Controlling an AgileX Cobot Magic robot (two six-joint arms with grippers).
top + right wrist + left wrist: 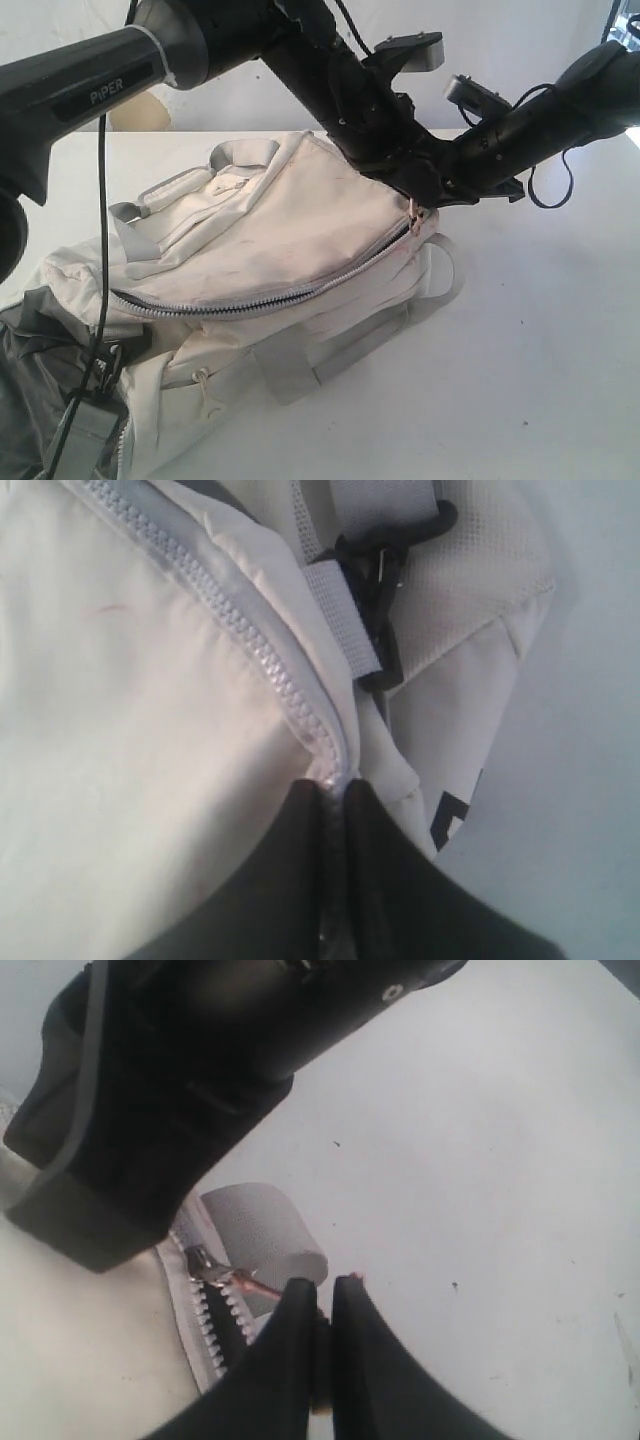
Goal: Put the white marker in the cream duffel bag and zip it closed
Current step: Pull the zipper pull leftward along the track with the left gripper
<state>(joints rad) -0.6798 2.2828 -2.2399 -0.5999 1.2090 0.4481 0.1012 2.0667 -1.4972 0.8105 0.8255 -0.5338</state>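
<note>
- The left gripper (322,1286) has its two fingers pressed flat together. The copper zipper pull (240,1280) runs from the slider right up to the fingertips, but I cannot tell whether it is pinched between them.
- The right gripper (333,786) is clamped on the cream duffel bag (270,230). Its fingers are closed over the end of the grey zipper (250,300), and the meshed teeth run in between them.
- In the exterior view both arms meet right of centre in the upper half of the frame, over the bag's right end. The left arm reaches in from the upper left corner and crosses the middle, while the right arm comes in from the upper right.
- The bag lies on the white table (540,350) and fills the left and centre of the frame. Its zipper curves from the left-centre up to the grippers.
- In the left wrist view a dark strip separates the two rows of teeth beside the slider, and a grey webbing tab (265,1235) sits just beside it.
- A grey handle (335,358) lies flat on the table at lower centre, against the bag's front.
- In the right wrist view a black clip (375,580) holds a grey strap at the bag's end, near the clamped fingers.
- Dark grey fabric (30,400) fills the lower left corner and touches the bag.
</note>
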